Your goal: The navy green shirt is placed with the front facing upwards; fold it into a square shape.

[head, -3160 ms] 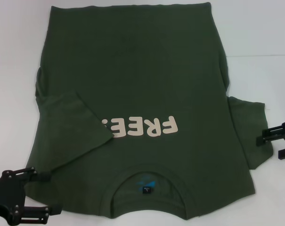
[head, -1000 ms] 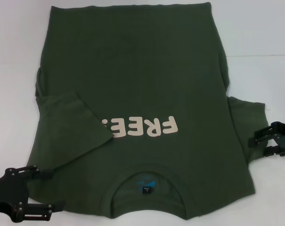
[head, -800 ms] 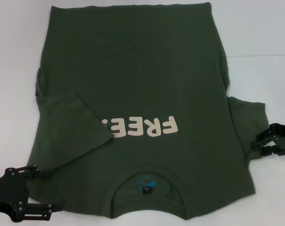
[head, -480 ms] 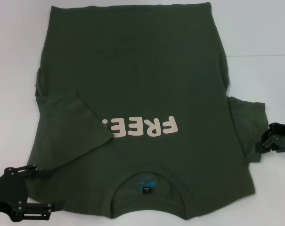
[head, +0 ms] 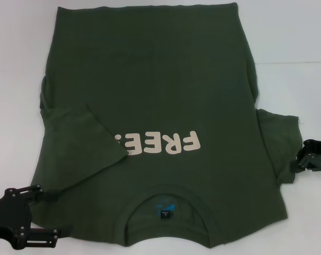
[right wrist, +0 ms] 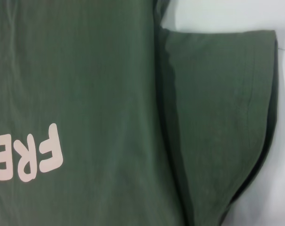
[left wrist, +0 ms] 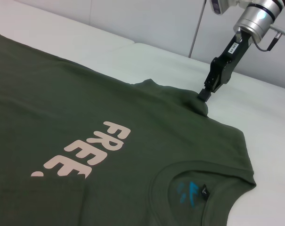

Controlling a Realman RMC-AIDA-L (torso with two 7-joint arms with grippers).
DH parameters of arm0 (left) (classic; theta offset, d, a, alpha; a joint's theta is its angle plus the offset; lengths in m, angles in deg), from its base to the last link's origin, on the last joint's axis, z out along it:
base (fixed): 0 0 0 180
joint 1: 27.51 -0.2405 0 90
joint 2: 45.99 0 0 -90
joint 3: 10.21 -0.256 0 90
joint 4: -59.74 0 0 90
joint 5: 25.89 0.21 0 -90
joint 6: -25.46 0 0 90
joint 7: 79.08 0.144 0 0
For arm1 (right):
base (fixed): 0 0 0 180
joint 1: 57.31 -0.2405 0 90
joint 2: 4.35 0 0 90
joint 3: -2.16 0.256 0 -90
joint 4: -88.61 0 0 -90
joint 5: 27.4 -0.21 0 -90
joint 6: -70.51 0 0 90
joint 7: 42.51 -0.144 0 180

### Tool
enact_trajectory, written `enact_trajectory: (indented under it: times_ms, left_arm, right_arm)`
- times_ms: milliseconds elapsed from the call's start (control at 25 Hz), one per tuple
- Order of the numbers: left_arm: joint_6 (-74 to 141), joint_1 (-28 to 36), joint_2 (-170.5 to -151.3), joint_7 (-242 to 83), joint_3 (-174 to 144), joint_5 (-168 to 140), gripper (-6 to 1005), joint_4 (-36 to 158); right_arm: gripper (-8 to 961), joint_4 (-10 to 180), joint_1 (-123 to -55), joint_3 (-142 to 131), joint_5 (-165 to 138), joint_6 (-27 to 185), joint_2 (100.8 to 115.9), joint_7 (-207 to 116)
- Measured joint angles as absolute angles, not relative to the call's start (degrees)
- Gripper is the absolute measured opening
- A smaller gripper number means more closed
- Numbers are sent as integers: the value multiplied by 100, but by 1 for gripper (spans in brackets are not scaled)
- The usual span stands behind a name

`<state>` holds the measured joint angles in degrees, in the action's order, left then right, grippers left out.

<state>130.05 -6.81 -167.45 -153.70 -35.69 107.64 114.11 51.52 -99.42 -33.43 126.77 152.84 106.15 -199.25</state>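
Note:
The navy green shirt (head: 160,90) lies flat, front up, on the white table, its collar (head: 165,192) nearest me and the cream "FREE!" print (head: 160,143) across the chest. Its left sleeve (head: 80,138) is folded in over the chest and hides the print's end. Its right sleeve (head: 279,143) lies spread out to the right. My right gripper (head: 301,161) is shut on that sleeve's outer hem. In the left wrist view it (left wrist: 204,94) pinches the cloth into a small peak. My left gripper (head: 62,212) is open by the shirt's near left shoulder corner.
The bare white table (head: 298,42) lies right and left of the shirt. The shirt's bottom hem (head: 149,6) reaches the far edge of the head view. A dark-blue neck label (head: 164,214) sits inside the collar. A seam crosses the table (head: 287,62).
My right gripper's fingers were apart at the sleeve hem and have shut on it, and the hand has shifted slightly right. My left gripper and the shirt's body have stayed still.

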Motion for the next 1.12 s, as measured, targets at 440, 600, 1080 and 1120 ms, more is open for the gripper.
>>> enact_trajectory:
  times_ms: [440, 600, 1080, 1120]
  left_arm:
    - [13008, -695, -16742, -15378, -3538, 10742, 908, 11420]
    - [13007, -696, -16736, -15379, -3534, 10737, 908, 11424]
    - [13004, -677, -16736, -15379, -3534, 10737, 907, 11422]
    - [13004, -677, -16736, -15379, -3534, 10735, 908, 11423]
  right_arm:
    - [23, 5054, -9908, -3335, 12647, 15364, 10575, -19876]
    - [23, 5004, -9888, -3310, 12644, 15401, 10562, -19870]
    - [23, 4527, -9624, -2985, 12537, 15676, 10509, -19860]
    - [23, 4503, -9588, -2978, 12492, 15679, 10489, -19860]
